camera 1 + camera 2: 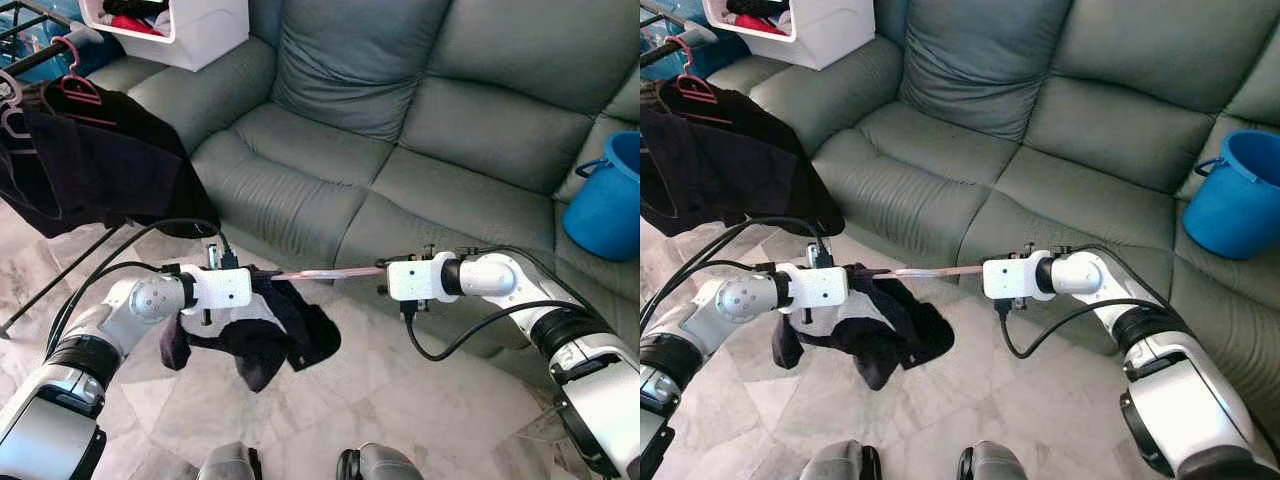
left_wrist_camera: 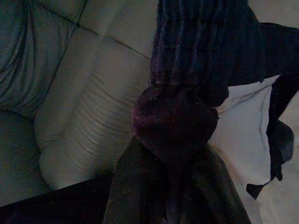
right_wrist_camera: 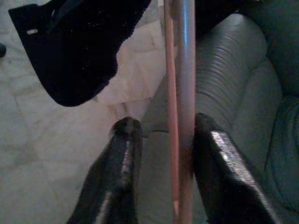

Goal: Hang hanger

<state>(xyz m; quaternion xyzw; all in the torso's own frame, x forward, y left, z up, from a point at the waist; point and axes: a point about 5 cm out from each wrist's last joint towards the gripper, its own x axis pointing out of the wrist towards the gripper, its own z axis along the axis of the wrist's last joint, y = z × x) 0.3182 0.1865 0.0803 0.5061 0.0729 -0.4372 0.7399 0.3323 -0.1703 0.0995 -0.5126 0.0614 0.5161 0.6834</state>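
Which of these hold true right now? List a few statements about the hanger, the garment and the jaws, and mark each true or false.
1. The pink hanger runs level between the two arms. True.
2. The right gripper has its jaws on either side of the hanger's bars. True.
3. The dark garment lies flat on the sofa. False: it droops from the hanger's end by the left gripper, above the marble floor.
4. The blue bucket stands on the floor. False: it sits on the sofa, on the robot's right.
5. Another dark garment already hangs on a hanger at the rack. True.
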